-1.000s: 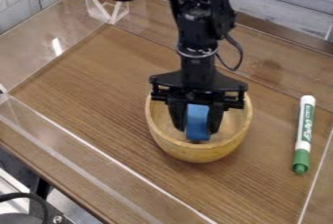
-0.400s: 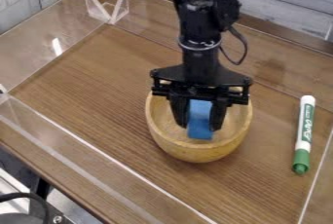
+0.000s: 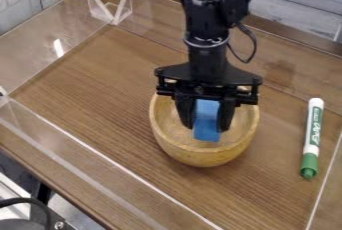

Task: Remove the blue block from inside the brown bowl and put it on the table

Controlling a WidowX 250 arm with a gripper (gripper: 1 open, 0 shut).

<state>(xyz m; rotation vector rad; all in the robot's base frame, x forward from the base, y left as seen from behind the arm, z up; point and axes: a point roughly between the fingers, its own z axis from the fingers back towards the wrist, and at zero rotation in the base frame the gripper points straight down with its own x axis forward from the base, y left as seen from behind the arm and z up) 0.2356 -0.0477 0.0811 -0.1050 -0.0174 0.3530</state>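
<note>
Your claw [image 3: 206, 121] is pinching the blue block [image 3: 207, 126]. Its black fingers are on the two sides of the block, so it is not wide open. It is as narrow as the block lets it be. The block is in the round part of the brown bowl [image 3: 201, 158], inside the rim as you look at it. You can see its bright blue front, with the long way going up and down in the view. I can't tell you if the bottom of the block is touching the bowl, because the view doesn't show that well.

Your black arm [image 3: 211, 29] comes down from the top, right over the bowl. The wide part of the claw hides some of the back rim. The bowl sits flat on the brown wood surface [image 3: 100, 84].

Over on the right side of the picture, a green and white marker [image 3: 313, 139] lies on the surface, apart from the bowl. Its green end is nearest the bottom of the picture. Low see-through walls [image 3: 47, 39] go along the edge of the surface. A black cord [image 3: 30, 202] bends in the bottom left corner.
</note>
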